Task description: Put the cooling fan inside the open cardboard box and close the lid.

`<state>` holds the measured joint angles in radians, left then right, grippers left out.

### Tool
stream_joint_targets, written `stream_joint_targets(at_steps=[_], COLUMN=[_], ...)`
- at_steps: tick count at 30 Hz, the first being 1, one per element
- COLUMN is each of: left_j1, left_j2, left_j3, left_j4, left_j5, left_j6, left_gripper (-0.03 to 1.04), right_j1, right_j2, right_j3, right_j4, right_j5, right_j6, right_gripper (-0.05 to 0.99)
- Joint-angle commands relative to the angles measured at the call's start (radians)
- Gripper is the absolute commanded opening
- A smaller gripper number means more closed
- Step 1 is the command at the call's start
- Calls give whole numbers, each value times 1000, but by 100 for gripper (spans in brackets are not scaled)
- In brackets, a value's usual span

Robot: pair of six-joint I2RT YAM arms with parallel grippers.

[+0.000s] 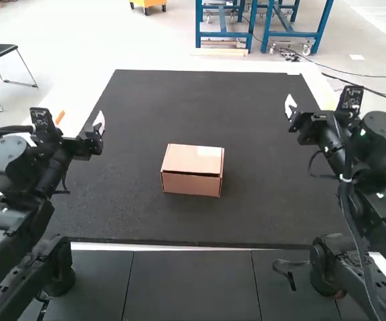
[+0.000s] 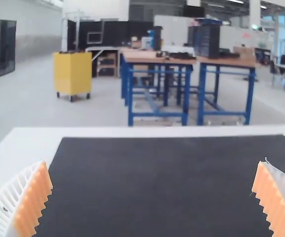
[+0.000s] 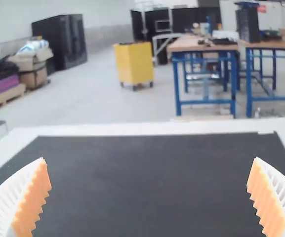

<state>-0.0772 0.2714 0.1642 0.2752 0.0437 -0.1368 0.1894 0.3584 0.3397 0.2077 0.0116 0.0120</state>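
Observation:
A small brown cardboard box (image 1: 193, 170) stands in the middle of the black mat (image 1: 199, 114) with its lid flaps down. My left gripper (image 1: 96, 136) hangs over the mat's left edge, well left of the box, open with nothing between its ribbed white fingers (image 2: 31, 202). My right gripper (image 1: 292, 115) hangs over the mat's right side, well right of the box and farther back, open as well, its orange pads (image 3: 265, 202) far apart and empty. In both wrist views bare mat lies ahead of the fingers.
The black mat covers most of the table, with a white border (image 1: 179, 247) along its front and sides. Dark panels (image 1: 193, 284) lie in front of that. Both arm bases (image 1: 19, 200) stand at the near corners.

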Motion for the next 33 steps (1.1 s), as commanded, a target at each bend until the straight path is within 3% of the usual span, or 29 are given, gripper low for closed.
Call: stream_joint_targets(at_steps=[1,7,9,13,18,20,22,24,28,33], left_j1=[8,11,10,14,31,42,45,50,48,45], left_j2=[-81,-265,-273,-273,-273,-273,-273,-273,-273,-273], left_j3=[-48,-115,-135,-164,-164,-164,-164,-164,-164,-164], left_j4=[-4,-44,-47,-62,-166,-197,-238,-249,-272,-277], left_j5=[44,87,113,128,124,120,116,111,104,104], left_j6=[-3,-4,-11,-17,-20,-15,6,29,69,78], left_gripper=[96,96,96,96,96,96,96,96,96,96], right_j1=[-56,-148,-153,-157,-143,-127,-116,-114,-110,-117], right_j2=[-33,-150,-208,-355,-354,-355,-355,-357,-357,-357], right_j3=[-70,-209,-240,-311,-337,-337,-338,-338,-340,-340], right_j4=[39,91,90,59,47,-33,-126,-180,-179,-188], right_j5=[-27,-121,-117,-84,-29,-7,56,71,71,71], right_j6=[-33,-12,3,39,100,91,94,112,105,92], right_gripper=[90,91,90,90,91,91,91,91,91,91])
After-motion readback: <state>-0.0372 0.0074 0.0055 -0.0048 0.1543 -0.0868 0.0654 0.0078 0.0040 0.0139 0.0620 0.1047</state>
